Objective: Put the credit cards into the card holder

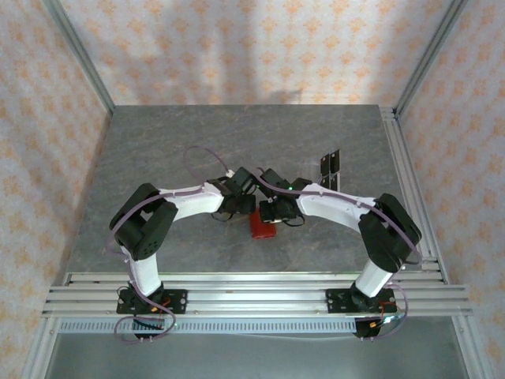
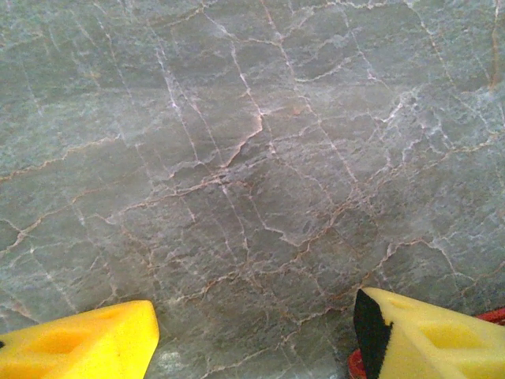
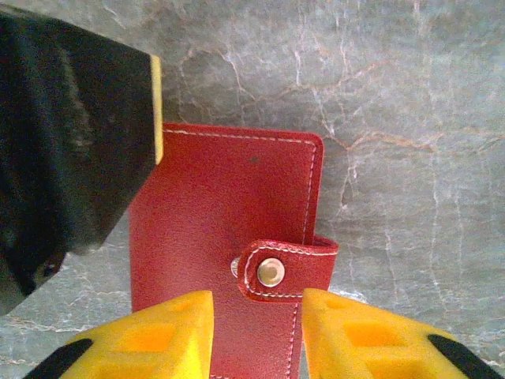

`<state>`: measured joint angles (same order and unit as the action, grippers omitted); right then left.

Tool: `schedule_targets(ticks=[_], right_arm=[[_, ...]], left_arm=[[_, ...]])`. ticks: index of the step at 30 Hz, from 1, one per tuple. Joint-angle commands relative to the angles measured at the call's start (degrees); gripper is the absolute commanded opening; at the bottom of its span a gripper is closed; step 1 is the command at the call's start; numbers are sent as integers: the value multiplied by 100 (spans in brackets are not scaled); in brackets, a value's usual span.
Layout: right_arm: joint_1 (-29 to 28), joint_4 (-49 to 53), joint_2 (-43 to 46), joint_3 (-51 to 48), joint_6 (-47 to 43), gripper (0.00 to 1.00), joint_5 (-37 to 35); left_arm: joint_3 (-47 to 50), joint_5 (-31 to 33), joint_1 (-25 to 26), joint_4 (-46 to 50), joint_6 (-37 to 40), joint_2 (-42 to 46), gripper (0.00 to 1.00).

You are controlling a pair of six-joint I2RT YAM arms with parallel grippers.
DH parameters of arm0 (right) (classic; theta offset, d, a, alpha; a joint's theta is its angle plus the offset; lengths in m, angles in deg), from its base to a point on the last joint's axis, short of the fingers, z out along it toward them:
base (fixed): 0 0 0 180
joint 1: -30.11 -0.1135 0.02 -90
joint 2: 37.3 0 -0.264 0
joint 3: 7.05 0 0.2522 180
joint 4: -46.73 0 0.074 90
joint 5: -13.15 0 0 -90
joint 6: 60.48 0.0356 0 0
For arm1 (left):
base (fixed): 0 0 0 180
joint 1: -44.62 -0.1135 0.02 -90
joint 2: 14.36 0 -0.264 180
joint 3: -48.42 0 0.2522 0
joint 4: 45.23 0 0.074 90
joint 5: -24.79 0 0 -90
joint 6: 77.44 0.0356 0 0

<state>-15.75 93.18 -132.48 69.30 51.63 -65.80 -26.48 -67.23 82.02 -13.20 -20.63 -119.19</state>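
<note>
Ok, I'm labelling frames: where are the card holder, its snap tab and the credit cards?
card holder [image 3: 213, 197]: right wrist view, red front face.
snap tab [image 3: 272, 271]: right wrist view, metal stud.
credit cards [image 1: 330, 164]: top view, farther dark card.

I can read no text, label, brand, number or sign anywhere, neither on the small red stitched folding card holder [image 3: 213, 205] with its round metal snap, nor on the dark glossy flat rectangular credit cards [image 1: 330, 163], nor on the grey marbled tabletop [image 2: 237, 158].
</note>
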Motion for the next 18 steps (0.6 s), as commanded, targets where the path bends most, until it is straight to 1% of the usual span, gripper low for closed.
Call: schedule_targets(ticks=[1,10,18], right_arm=[[-79,-105,168,-100,87,36,-382],[-124,-19,-183,55,-54,34,-439],[-124,69,-397,224,-170,25,-527]], left_arm=[[221,-567,-41,-13,-181,-387,70],[210,-597,-60,-33,-172,-423,69],[182,-582,-59,2,-135,-406,68]])
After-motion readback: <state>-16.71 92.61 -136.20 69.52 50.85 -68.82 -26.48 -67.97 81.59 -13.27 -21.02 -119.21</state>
